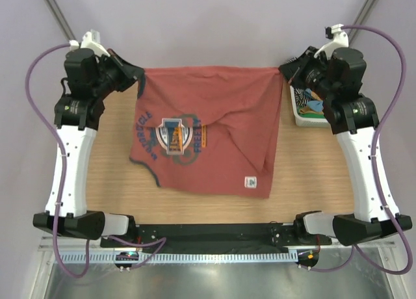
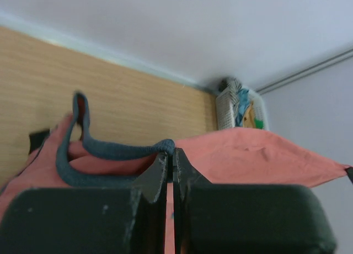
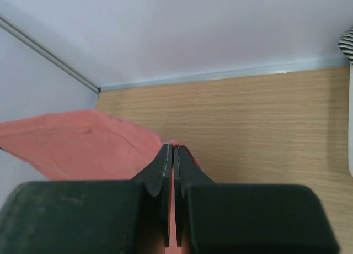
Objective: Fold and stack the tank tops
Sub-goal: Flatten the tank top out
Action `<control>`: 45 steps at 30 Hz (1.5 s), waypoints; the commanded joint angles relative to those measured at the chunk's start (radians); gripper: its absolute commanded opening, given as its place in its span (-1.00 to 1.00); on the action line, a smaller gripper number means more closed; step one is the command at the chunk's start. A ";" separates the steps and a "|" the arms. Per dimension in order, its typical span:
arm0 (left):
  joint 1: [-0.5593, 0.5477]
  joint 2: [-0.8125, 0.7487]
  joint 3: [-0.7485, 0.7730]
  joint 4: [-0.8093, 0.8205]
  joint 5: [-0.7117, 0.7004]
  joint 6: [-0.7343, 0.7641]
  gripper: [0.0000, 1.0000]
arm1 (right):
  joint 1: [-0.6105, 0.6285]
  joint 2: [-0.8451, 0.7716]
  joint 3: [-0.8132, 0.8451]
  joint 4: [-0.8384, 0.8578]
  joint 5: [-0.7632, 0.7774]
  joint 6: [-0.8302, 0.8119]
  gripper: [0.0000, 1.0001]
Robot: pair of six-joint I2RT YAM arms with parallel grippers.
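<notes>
Held up by its far edge over the wooden table [image 1: 110, 182] just beyond the arm bases: a rust-red tank top [image 1: 221, 162], near hem and small white label [image 1: 249, 181] flat on the wood, blue-and-orange chest print [image 1: 175, 138] facing up, right side creased over on a diagonal. Farther out, pinched at both far corners and pulled into a straight, taut line between the arms. Left claw [image 1: 135, 77] clamped together on the left corner, with a loop of navy trim [image 2: 110, 152] bunched just before the fingertips. Right claw [image 1: 286, 70] likewise closed tight on the right corner, thin red cloth sandwiched between its fingers. Beyond the right claw, at the table's far right edge, a white bin [image 1: 304, 121] holding more tops — striped, blue and green among them, none laid out. Judged from this: barely under way — one garment spread and gripped, seemingly ready for a first fold, no neat fold made. No finished stack anywhere in sight. Left to do, by the look of it: bringing the held edge toward the near hem, squaring the result, then repeating with each top in the bin and piling them together.
</notes>
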 commanded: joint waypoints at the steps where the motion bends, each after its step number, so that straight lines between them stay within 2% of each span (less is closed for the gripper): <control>1: 0.006 -0.119 0.213 0.047 -0.040 0.070 -1.00 | -0.003 -0.046 0.198 0.007 0.023 -0.003 -0.98; 5: 0.006 -0.183 0.219 0.045 -0.004 0.099 -1.00 | -0.001 -0.076 0.215 -0.008 -0.010 0.002 -0.98; 14: 0.006 -0.528 -0.052 0.080 -0.028 0.128 -1.00 | -0.001 -0.332 0.005 0.047 -0.187 0.040 -0.98; 17: 0.007 -0.584 -0.045 0.047 -0.057 0.133 -1.00 | -0.003 -0.405 0.019 0.013 -0.207 0.045 -0.98; 22: 0.006 -0.578 0.023 0.019 -0.068 0.136 -1.00 | -0.003 -0.445 0.060 -0.036 -0.215 0.049 -0.97; 24: 0.006 -0.541 0.029 0.025 -0.070 0.133 -1.00 | -0.001 -0.429 0.069 -0.049 -0.181 0.045 -0.98; 28: 0.007 -0.403 -0.006 0.024 -0.056 0.113 -1.00 | -0.003 -0.235 0.109 -0.160 -0.087 0.005 -0.98; 31: 0.006 -0.271 -0.104 0.057 -0.031 0.079 -1.00 | -0.003 -0.092 0.007 -0.160 -0.050 0.012 -0.98; 36: 0.007 -0.115 -0.375 0.243 -0.034 0.000 -1.00 | -0.003 0.058 -0.158 -0.004 -0.021 0.080 -0.98; 38: 0.006 0.022 -0.451 0.370 -0.039 -0.022 -1.00 | -0.007 0.135 -0.200 0.077 -0.012 0.098 -0.98; 39: 0.006 0.022 -0.466 0.370 -0.039 -0.028 -1.00 | -0.007 0.163 -0.207 0.097 -0.012 0.098 -0.98; 45: 0.003 0.316 -0.461 0.571 -0.034 -0.132 -1.00 | -0.026 0.371 -0.172 0.259 0.011 0.114 -0.97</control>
